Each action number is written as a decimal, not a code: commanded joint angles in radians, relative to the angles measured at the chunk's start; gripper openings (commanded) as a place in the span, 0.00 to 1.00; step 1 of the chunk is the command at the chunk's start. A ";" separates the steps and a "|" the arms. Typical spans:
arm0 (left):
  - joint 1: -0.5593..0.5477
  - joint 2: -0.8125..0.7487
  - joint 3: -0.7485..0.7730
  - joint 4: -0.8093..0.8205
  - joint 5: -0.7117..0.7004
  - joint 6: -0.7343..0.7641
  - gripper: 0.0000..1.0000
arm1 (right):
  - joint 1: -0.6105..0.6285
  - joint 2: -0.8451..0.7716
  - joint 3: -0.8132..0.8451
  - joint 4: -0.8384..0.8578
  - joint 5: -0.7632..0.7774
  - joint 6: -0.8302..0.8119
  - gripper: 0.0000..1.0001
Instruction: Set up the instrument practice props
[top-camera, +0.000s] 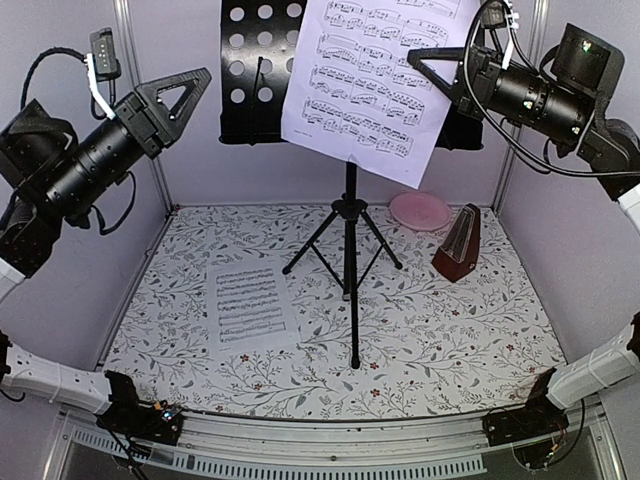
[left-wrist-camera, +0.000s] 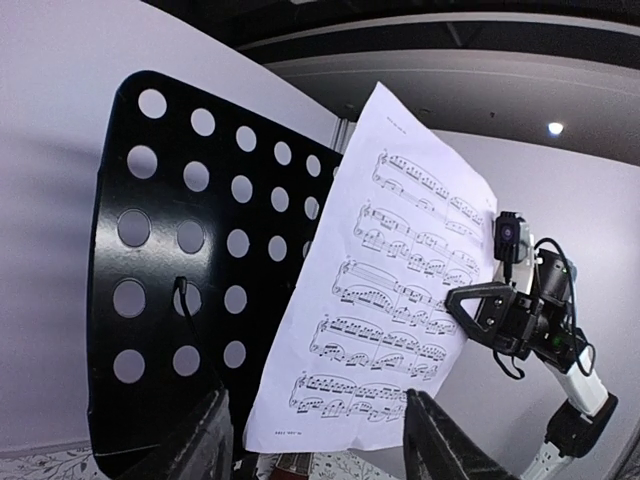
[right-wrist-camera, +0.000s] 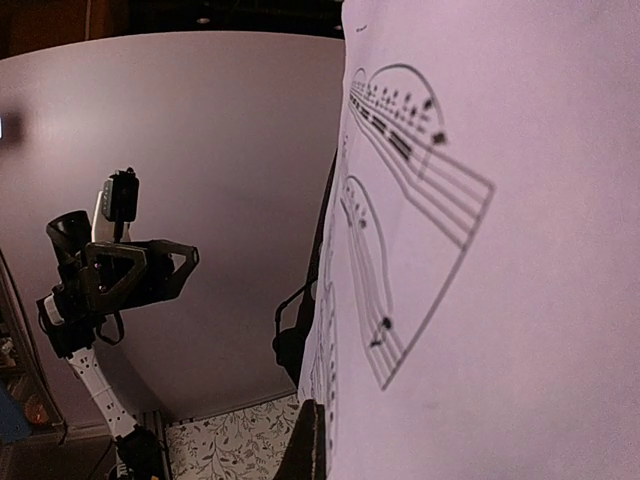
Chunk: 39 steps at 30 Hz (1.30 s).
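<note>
The black perforated music stand desk (top-camera: 255, 70) stands on tripod legs (top-camera: 350, 250) at the back middle. One white sheet-music page (top-camera: 375, 80) hangs tilted in front of the desk's right half. My right gripper (top-camera: 425, 58) is shut on its right edge; in the right wrist view the page (right-wrist-camera: 500, 250) fills the frame beside one finger (right-wrist-camera: 310, 445). A second page (top-camera: 250, 303) lies flat on the table, left of the legs. The dark red-brown metronome (top-camera: 458, 243) stands at the right. My left gripper (top-camera: 185, 92) is open and empty, raised left of the desk (left-wrist-camera: 190, 280).
A pink round plate (top-camera: 420, 210) lies at the back right, just behind the metronome. Grey walls enclose the floral table mat (top-camera: 440, 340) on the left, back and right. The tripod's front leg reaches toward the table's middle.
</note>
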 joint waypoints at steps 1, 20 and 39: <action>0.087 0.078 0.082 -0.136 0.113 -0.047 0.59 | -0.037 0.035 0.078 -0.010 -0.001 -0.021 0.00; 0.288 0.258 0.281 -0.238 0.271 -0.089 0.44 | -0.102 0.202 0.300 -0.076 -0.088 -0.037 0.00; 0.309 0.354 0.345 -0.221 0.293 -0.179 0.26 | -0.104 0.237 0.322 -0.065 -0.049 -0.076 0.00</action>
